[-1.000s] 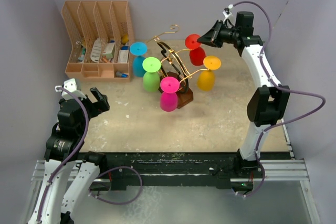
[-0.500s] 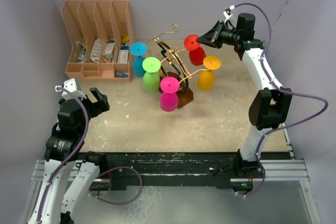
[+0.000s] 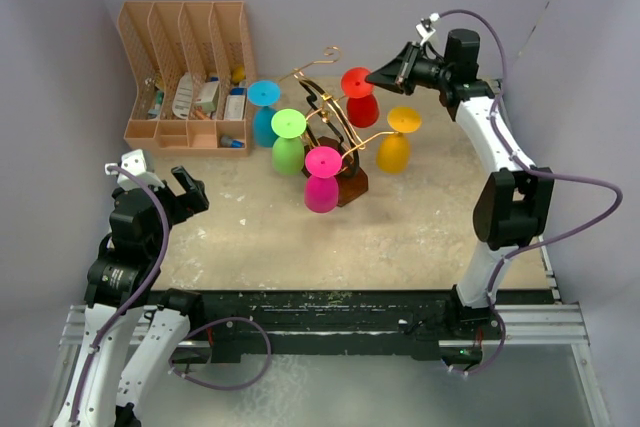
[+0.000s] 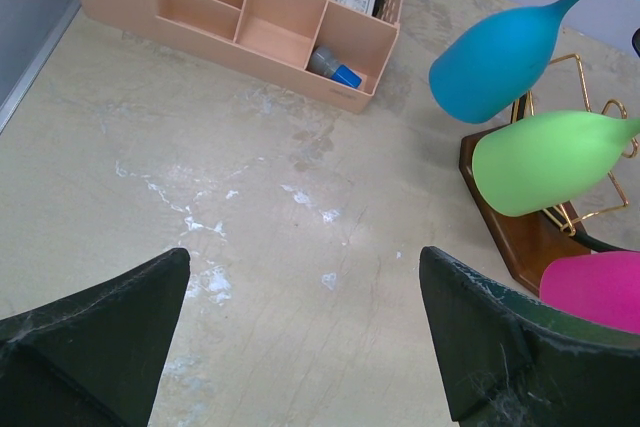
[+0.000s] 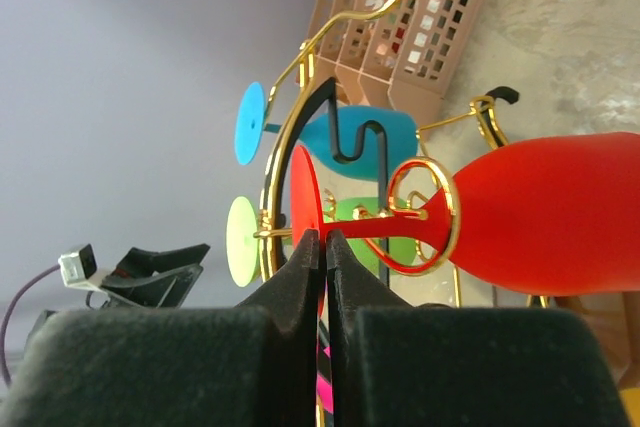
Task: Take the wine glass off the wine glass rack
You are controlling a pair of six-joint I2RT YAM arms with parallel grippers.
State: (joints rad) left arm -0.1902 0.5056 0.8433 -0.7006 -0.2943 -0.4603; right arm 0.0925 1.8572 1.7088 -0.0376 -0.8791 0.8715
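Note:
The wine glass rack [image 3: 336, 125], gold wire on a dark wooden base, stands mid-table with coloured glasses hanging upside down: blue [image 3: 264, 117], green [image 3: 288, 147], pink [image 3: 321, 187], orange [image 3: 394, 147] and red [image 3: 361, 99]. My right gripper [image 3: 377, 75] is shut on the rim of the red wine glass's foot [image 5: 305, 197]. The red stem still passes through a gold scroll loop of the rack [image 5: 272, 197]. My left gripper [image 3: 160, 179] is open and empty over bare table at the left, its jaws wide apart in its wrist view [image 4: 303, 257].
A tan slotted desk organiser [image 3: 185, 77] with small items stands at the back left, and its front compartments show in the left wrist view [image 4: 200, 7]. The blue [image 4: 495, 62], green [image 4: 545, 162] and pink [image 4: 600, 287] bowls hang to the right of the left gripper.
My right gripper has moved left, and the red glass has shifted left with it along its rack arm. The left arm has not moved.

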